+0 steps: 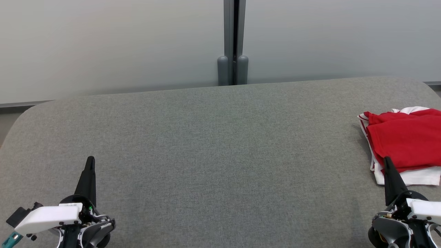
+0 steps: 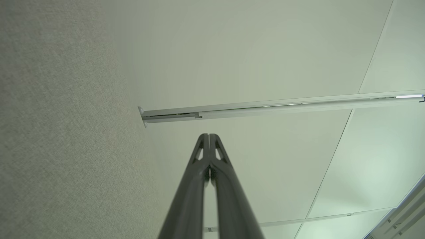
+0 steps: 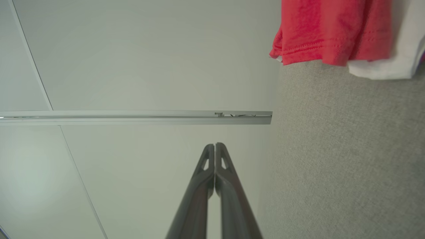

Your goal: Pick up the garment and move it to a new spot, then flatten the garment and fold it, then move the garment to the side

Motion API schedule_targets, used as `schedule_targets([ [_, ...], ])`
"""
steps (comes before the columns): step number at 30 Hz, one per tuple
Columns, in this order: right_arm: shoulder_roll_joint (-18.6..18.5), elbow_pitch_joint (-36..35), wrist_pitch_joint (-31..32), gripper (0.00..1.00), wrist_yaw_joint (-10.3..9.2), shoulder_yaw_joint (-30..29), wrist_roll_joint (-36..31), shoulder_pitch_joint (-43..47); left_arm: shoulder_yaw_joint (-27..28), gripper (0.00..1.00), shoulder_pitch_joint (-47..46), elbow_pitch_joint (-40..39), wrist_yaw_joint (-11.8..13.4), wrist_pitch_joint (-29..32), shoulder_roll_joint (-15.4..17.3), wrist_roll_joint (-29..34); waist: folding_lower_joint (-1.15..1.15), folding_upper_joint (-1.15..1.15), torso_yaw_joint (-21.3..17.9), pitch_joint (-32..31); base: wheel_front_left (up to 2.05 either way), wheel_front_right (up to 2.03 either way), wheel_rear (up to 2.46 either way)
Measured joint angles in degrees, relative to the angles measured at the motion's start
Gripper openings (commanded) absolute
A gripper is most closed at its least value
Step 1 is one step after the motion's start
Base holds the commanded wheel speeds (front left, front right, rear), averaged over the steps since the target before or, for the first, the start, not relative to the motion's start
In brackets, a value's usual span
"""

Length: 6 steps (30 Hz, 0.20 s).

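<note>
Left pincer (image 1: 90, 161), right pincer (image 1: 386, 160) closed, empty, pointing forward; garment (image 1: 406, 139) near right one.

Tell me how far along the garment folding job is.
Done, it seems: the red and white garment lies folded in a stack at the grey table's right side. In hand: nothing; the left claw and right claw are shut, holding nothing. Left: apparently nothing more.

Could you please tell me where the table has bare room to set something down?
The grey table is bare from the left tool across to the right tool, back to its far edge. Only the right side is crowded, by the red-and-white garment.
</note>
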Motion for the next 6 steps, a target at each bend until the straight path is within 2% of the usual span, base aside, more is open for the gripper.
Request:
schedule_targets([
  [6, 0.0, 0.0, 0.0, 0.0, 0.0, 0.0, 0.0, 0.0, 0.1, 0.0, 0.0, 0.0, 0.0, 0.0, 0.0, 0.0, 0.0, 0.0, 0.0, 0.0, 0.0, 0.0, 0.0],
])
